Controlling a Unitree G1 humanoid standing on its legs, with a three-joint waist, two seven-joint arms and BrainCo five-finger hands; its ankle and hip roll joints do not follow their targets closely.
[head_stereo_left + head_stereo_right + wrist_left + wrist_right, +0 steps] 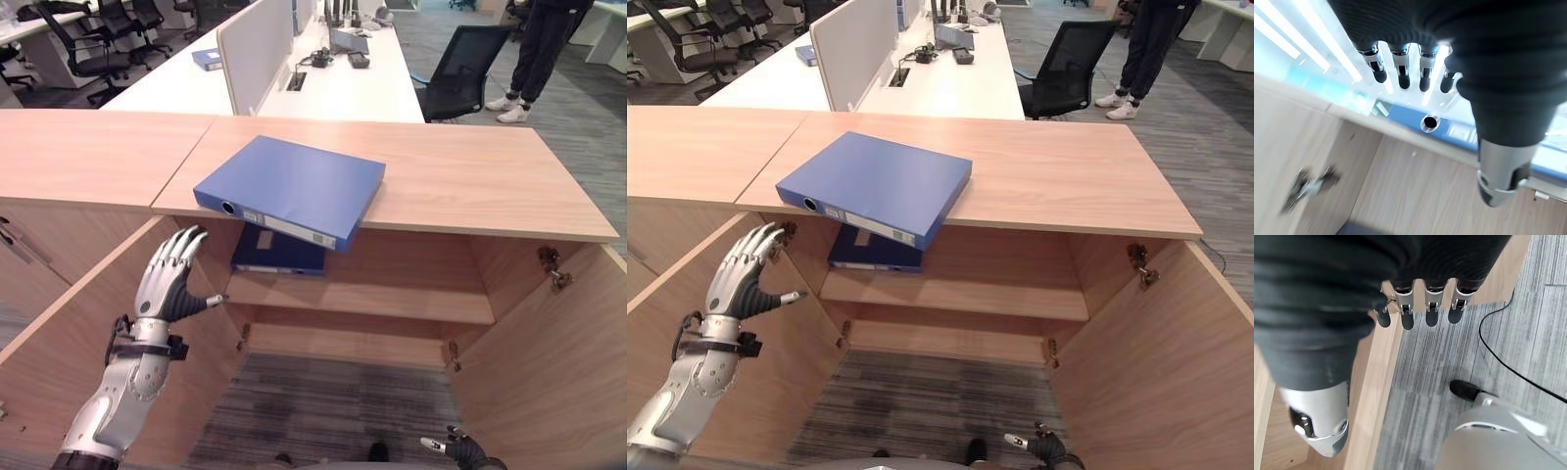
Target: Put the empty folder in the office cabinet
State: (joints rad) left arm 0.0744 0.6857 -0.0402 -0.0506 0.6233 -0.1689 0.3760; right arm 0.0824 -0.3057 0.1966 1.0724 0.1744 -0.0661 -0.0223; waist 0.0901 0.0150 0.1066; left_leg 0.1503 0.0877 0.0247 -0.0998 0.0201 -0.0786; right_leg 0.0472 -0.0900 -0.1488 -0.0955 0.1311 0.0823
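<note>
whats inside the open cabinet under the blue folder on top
A second blue folder lies on the cabinet's shelf, directly beneath the overhanging blue folder on the cabinet top. Its rear part is hidden by that top; nothing else shows on the shelf.

The folder [291, 188] lies on the cabinet top [470, 176], its near corner overhanging the front edge. A second folder [277, 254] lies on the shelf [392, 299] directly below. The left hand [174, 279] hovers before the open left door [88, 323]; desks [333, 83] stand behind the cabinet.
</note>
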